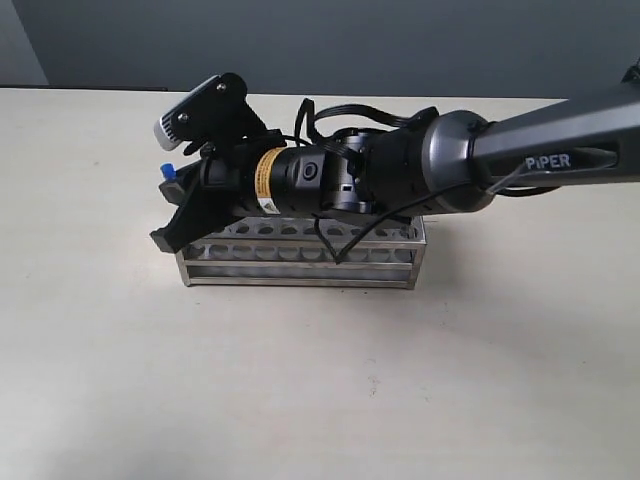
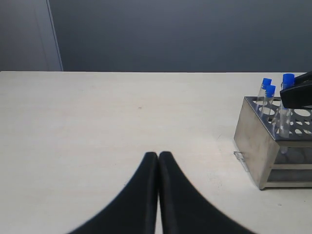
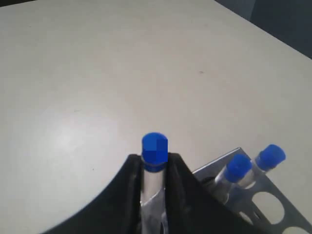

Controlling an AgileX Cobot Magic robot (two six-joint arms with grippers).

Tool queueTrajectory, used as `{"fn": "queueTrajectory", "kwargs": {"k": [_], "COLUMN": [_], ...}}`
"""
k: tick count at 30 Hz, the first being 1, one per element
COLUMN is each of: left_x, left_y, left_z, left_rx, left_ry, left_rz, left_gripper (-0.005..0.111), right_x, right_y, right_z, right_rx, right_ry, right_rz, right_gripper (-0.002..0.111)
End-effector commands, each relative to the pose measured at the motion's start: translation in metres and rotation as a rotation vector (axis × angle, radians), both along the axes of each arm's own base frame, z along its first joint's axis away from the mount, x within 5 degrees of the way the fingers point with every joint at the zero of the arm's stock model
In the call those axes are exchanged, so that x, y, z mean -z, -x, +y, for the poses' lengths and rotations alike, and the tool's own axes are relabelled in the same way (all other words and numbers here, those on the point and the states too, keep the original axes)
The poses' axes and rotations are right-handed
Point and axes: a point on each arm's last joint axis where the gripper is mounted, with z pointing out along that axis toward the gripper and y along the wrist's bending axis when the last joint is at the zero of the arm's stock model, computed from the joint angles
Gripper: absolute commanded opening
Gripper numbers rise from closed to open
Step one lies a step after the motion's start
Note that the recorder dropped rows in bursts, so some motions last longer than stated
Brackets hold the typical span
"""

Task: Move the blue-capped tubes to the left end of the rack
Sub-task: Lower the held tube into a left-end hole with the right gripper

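My right gripper (image 3: 155,159) is shut on a blue-capped tube (image 3: 155,146), just under its cap. In the exterior view this gripper (image 1: 170,207) is at the left end of the silvery rack (image 1: 300,270), with the held tube's blue cap (image 1: 168,170) sticking out above it. Two more blue-capped tubes (image 3: 239,165) (image 3: 270,156) stand in holes close beside it. The left wrist view shows the held tube (image 2: 287,82) upright at the rack's near end, its lower part passing through the top plate. My left gripper (image 2: 158,155) is shut and empty over bare table, well clear of the rack (image 2: 253,141).
The right arm (image 1: 450,165) lies over the rack's top and hides most of its holes. The rack's corner (image 3: 214,161) sits just beside the right fingers. Pale tabletop (image 1: 320,380) surrounds the rack, with a dark wall behind.
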Motion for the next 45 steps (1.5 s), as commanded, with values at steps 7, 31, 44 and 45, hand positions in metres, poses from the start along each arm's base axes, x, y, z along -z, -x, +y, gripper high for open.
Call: {"fn": "queueTrajectory", "kwargs": {"k": [7, 31, 44, 45], "left_x": [-0.002, -0.002, -0.002, -0.002], "left_y": [0.0, 0.0, 0.0, 0.0], "left_z": [-0.001, -0.001, -0.001, -0.001], "left_rx": [0.009, 0.01, 0.01, 0.01], "left_ry": [0.001, 0.001, 0.001, 0.001], "left_rz": [-0.011, -0.014, -0.014, -0.014], "left_gripper": [0.001, 0.001, 0.001, 0.001], "right_x": [0.024, 0.038, 0.019, 0.02], "right_y": [-0.004, 0.01, 0.011, 0.01], "right_z": [0.005, -0.022, -0.029, -0.03], "right_rx": [0.012, 0.034, 0.07, 0.073], "right_ry": [-0.049, 0.041, 0.067, 0.079], "right_rz": [0.052, 0.013, -0.001, 0.001], "right_gripper": [-0.001, -0.001, -0.001, -0.001]}}
